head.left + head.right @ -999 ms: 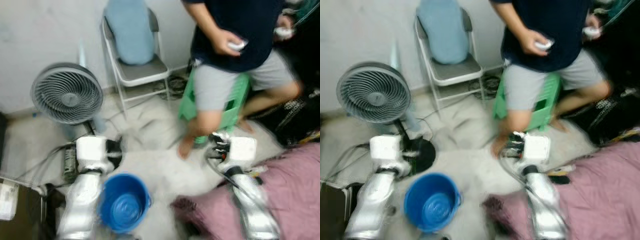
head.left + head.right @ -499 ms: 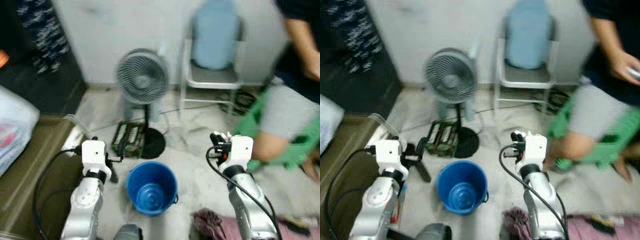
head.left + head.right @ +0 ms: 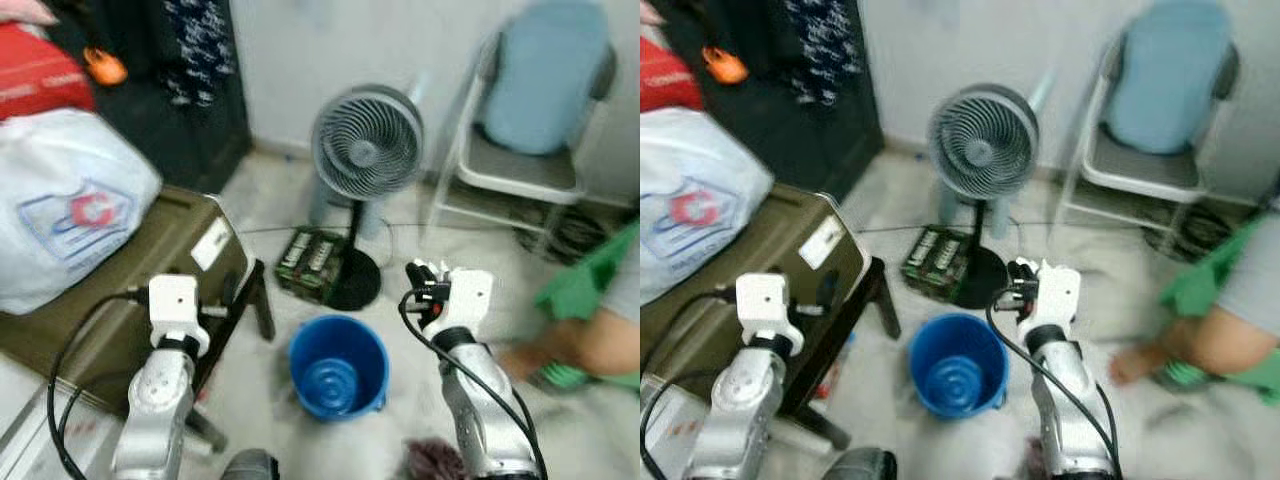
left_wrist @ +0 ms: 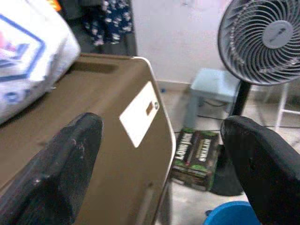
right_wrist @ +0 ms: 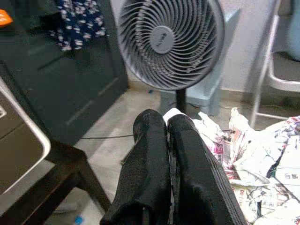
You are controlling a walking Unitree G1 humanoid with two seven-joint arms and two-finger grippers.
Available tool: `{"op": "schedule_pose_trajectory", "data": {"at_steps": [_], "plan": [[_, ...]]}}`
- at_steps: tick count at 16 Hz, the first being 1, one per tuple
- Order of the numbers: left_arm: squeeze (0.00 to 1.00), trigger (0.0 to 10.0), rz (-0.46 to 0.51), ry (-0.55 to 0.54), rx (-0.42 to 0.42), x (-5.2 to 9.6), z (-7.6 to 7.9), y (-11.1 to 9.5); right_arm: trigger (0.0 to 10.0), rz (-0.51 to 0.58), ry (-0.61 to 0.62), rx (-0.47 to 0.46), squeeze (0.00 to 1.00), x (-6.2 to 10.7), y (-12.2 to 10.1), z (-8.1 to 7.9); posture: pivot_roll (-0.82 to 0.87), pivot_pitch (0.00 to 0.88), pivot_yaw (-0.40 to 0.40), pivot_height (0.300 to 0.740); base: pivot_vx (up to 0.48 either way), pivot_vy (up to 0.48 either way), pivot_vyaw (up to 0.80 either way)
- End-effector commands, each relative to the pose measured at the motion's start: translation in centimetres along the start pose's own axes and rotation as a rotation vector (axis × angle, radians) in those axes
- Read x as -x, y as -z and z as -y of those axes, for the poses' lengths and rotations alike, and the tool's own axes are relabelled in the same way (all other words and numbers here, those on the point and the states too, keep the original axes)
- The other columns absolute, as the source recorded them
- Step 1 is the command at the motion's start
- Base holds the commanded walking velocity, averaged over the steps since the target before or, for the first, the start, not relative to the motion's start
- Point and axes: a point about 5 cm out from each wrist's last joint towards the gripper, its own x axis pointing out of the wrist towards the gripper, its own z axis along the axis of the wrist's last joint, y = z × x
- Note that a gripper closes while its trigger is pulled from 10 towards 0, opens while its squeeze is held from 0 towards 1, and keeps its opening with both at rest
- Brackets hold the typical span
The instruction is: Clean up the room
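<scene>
— Pale floor (image 3: 270, 190) runs up to the wall, with a grey fan (image 3: 366, 143) standing on it, a folding chair (image 3: 535, 110) with a light blue cushion to its right, and a green-labelled box (image 3: 312, 261) beside the fan's base. What changed?

— The whole view swung to the robot's left. A second ago a person on a green stool sat mid-frame and a pink blanket lay at the lower right; now only a leg (image 3: 590, 345) and a scrap of the green stool (image 3: 590, 290) remain at the right edge, and a brown case (image 3: 120, 290) carrying a white bag (image 3: 70, 205) has come in on the left. That is the camera turning, not the things moving.

— And the blue bucket (image 3: 338, 366)?

— On the floor between the two arms, empty as far as I can see.

— The grippers?

— The left gripper (image 4: 164, 164) has its fingers spread wide and holds nothing, near the case's edge. The right gripper (image 5: 168, 154) has its fingers pressed together, also empty. Crumpled newspaper (image 5: 253, 145) lies on the floor beyond it.

— Meaning?

— Probably scanning for litter; nothing collected yet.
</scene>
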Motion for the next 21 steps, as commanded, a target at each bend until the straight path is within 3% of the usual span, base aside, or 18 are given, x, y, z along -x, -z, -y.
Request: {"op": "schedule_pose_trajectory", "data": {"at_steps": [1,5,9,12,13,15,21], "plan": [[0.00,10.0,-0.001,0.012,-0.004,0.1,0.3,0.0,10.0,-0.008,0.036,0.010,0.00,0.3,0.1,0.9,0.00,0.048,0.010,0.740,0.000,0.000,0.00],[0.00,10.0,-0.003,0.065,0.009,0.0,0.3,0.0,10.0,-0.046,0.126,-0.018,0.00,0.1,0.7,1.8,0.00,0.043,0.008,0.740,0.000,0.000,0.00],[0.00,10.0,0.002,0.104,0.005,0.2,0.3,-0.1,10.0,-0.047,0.132,-0.027,0.00,-0.1,0.7,2.1,0.00,0.040,0.007,0.740,0.000,0.000,-0.46],[0.00,10.0,0.008,0.285,-0.006,1.3,1.3,-0.4,10.0,-0.084,0.110,-0.026,0.00,-0.5,1.1,1.2,0.01,0.062,0.011,0.740,0.000,0.000,0.00],[0.00,10.0,0.002,0.378,-0.057,2.0,1.7,-0.6,10.0,-0.138,0.100,-0.018,0.00,-0.5,1.9,0.7,0.02,0.082,0.016,0.740,0.000,0.000,0.00],[0.00,10.0,0.005,0.450,-0.120,2.8,1.6,-1.0,10.0,-0.197,0.091,-0.025,0.00,-0.6,2.8,0.2,0.03,0.124,0.030,0.740,0.000,0.000,0.00],[0.00,10.0,-0.081,0.419,-0.219,6.4,-2.3,-1.4,10.0,-0.245,0.096,0.008,0.00,-2.3,3.3,-1.6,0.15,0.260,0.083,0.740,0.000,0.000,0.00]]}}
